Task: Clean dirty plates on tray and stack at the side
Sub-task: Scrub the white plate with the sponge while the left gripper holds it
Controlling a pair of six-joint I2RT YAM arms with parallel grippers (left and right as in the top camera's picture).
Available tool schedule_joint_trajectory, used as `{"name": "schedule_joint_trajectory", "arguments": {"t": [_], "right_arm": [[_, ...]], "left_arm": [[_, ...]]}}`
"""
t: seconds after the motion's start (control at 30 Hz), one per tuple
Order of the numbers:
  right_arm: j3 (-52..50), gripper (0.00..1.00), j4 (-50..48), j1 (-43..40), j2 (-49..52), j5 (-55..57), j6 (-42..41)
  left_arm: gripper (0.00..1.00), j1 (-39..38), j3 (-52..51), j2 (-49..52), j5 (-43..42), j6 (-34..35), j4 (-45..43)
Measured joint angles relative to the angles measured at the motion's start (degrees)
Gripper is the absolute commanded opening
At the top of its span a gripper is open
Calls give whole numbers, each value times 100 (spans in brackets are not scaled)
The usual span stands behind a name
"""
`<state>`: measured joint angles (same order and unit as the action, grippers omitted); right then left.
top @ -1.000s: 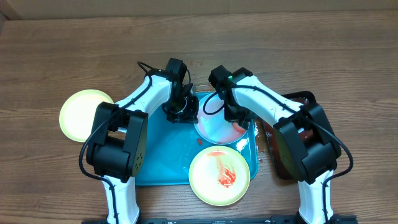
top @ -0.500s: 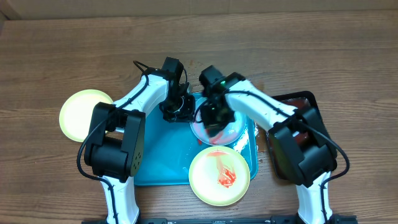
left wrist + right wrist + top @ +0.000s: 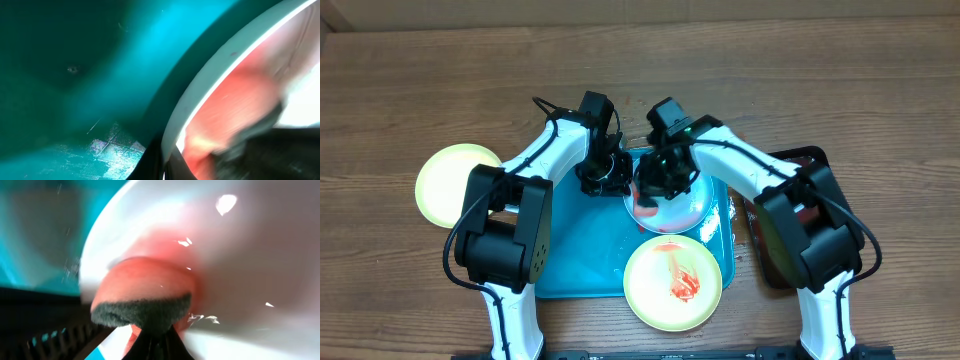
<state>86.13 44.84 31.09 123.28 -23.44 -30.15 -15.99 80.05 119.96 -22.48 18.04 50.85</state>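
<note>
The light blue plate [image 3: 688, 207] lies at the far end of the turquoise tray [image 3: 578, 250]. My left gripper [image 3: 615, 182] is shut on its left rim; in the left wrist view the jaws [image 3: 167, 162] pinch the pale rim [image 3: 200, 95]. My right gripper [image 3: 655, 190] is shut on a red-stained sponge [image 3: 142, 297] pressed onto the blue plate [image 3: 250, 255] near its left side. A yellow-green plate [image 3: 673, 283] with red sauce smears sits at the tray's near right corner. A clean yellow-green plate [image 3: 455, 183] lies on the table to the left.
A dark brown-black tray [image 3: 798, 160] with reddish liquid lies to the right of the turquoise tray, partly under my right arm. Red drips mark the turquoise tray near the blue plate. The wooden table [image 3: 880, 100] surrounds the trays.
My right gripper has moved the sponge leftward across the blue plate, from its right side to its left side. The left gripper keeps its hold on the rim.
</note>
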Motion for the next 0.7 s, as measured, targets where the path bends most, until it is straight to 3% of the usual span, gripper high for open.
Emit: {"name": "schedule_joint_trajectory", "arguments": {"t": [0.2, 0.43, 0.7], "right_arm": [[63, 4, 175, -509, -2, 334, -179], [234, 4, 1294, -901, -105, 1497, -192], [269, 4, 2059, -848, -114, 1700, 647]], "left_arm": [[4, 0, 4, 0, 0, 0, 2], [4, 0, 4, 0, 4, 2, 2], [4, -52, 9, 0, -4, 0, -50]]}}
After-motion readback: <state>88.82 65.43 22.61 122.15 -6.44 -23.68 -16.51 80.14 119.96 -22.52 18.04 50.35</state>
